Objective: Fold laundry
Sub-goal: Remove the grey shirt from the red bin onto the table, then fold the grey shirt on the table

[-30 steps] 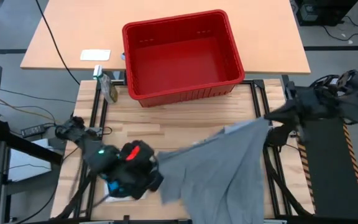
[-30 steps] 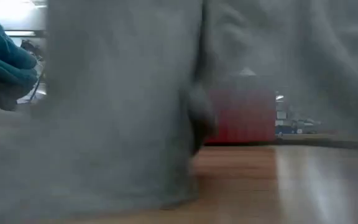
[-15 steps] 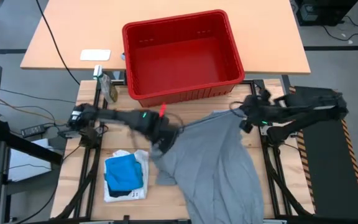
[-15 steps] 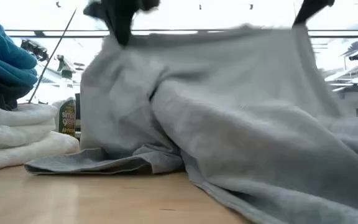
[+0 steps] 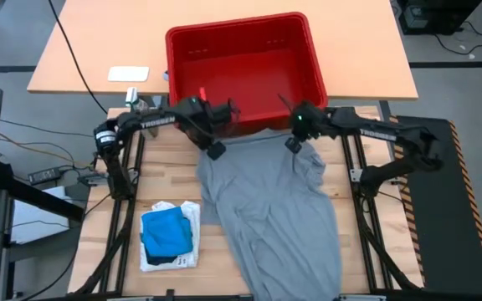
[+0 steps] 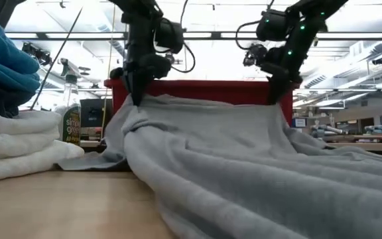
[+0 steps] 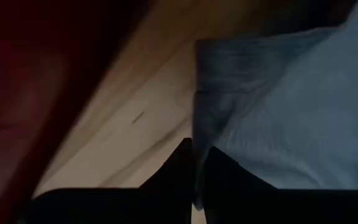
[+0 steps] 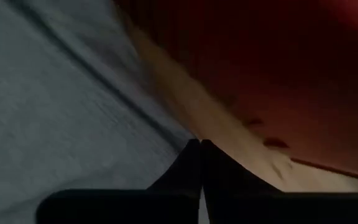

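Wooden tabletop (image 5: 354, 276) lies bare along its right edge and near the front left corner, where I have room to move. My left gripper (image 5: 214, 148) and right gripper (image 5: 291, 142), both pinched shut on the far corners of the grey garment (image 5: 274, 209), sit just beside the red basket (image 5: 241, 71). Folded laundry (image 5: 169, 237), bright blue on white, rests front left. Half a second ago the garment hung lifted and bunched; it now slopes down toward the front edge, its far hem held up against the basket.
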`<move>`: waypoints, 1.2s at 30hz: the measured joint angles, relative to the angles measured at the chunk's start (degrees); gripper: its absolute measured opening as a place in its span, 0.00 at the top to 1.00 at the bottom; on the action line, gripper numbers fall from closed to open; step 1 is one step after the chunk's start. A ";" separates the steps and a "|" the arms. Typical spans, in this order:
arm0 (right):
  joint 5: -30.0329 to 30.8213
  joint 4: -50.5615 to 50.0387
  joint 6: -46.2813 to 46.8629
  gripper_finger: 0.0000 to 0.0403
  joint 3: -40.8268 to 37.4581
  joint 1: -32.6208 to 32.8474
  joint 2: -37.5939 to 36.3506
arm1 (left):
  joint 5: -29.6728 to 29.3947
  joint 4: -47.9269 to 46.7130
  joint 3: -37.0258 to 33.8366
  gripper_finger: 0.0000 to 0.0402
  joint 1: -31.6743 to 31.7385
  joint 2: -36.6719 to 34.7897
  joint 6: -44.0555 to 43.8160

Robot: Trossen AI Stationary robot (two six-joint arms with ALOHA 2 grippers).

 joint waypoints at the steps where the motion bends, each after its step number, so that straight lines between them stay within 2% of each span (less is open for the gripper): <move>1: -2.05 -0.38 -0.64 0.93 1.03 -1.43 1.25 | 1.37 0.09 0.06 0.94 1.18 -0.02 1.68; 4: -6.47 -3.13 -0.85 0.83 5.10 -4.17 4.27 | 2.72 0.70 0.09 0.92 3.47 -0.14 5.61; 7: -2.69 -3.60 -3.17 0.72 8.32 -5.54 5.79 | 1.27 1.71 0.16 0.87 4.06 -0.20 7.42; 9: -2.20 -1.92 -6.21 0.66 10.95 -7.05 6.05 | -0.79 2.30 0.21 0.83 4.65 -0.18 8.08; 11: -3.67 1.08 -8.13 0.61 13.27 -9.34 6.34 | -5.54 4.09 1.35 0.79 5.65 -0.16 8.98; 14: -7.20 3.38 -8.47 0.57 16.79 -13.83 8.87 | -12.77 9.43 3.75 0.75 8.48 -0.10 11.50; 18: -10.16 3.30 -9.81 0.57 21.19 -19.26 13.14 | -12.99 17.25 6.48 0.72 13.29 0.17 14.35; 20: -11.98 0.51 -9.32 0.57 23.37 -20.92 14.91 | -10.54 18.58 7.85 0.72 15.57 0.16 14.51; 23: -16.14 -4.42 -7.46 0.58 25.18 -21.99 15.20 | -4.90 15.69 9.96 0.72 17.66 0.15 13.64; 27: -21.23 -10.40 -6.54 0.61 22.99 -20.30 13.87 | 0.64 12.28 10.01 0.72 16.13 -0.17 14.76; 30: -24.34 -12.44 -5.24 0.64 18.73 -18.28 13.59 | 4.96 14.99 6.53 0.72 12.95 -0.15 16.76; 34: -29.53 -12.72 -1.88 0.66 10.47 -15.06 13.59 | 15.45 22.13 -0.03 0.72 9.35 -0.15 15.15; 36: -29.90 -12.16 -0.66 0.67 6.16 -13.09 13.59 | 16.58 25.74 -3.51 0.72 7.13 -0.11 13.16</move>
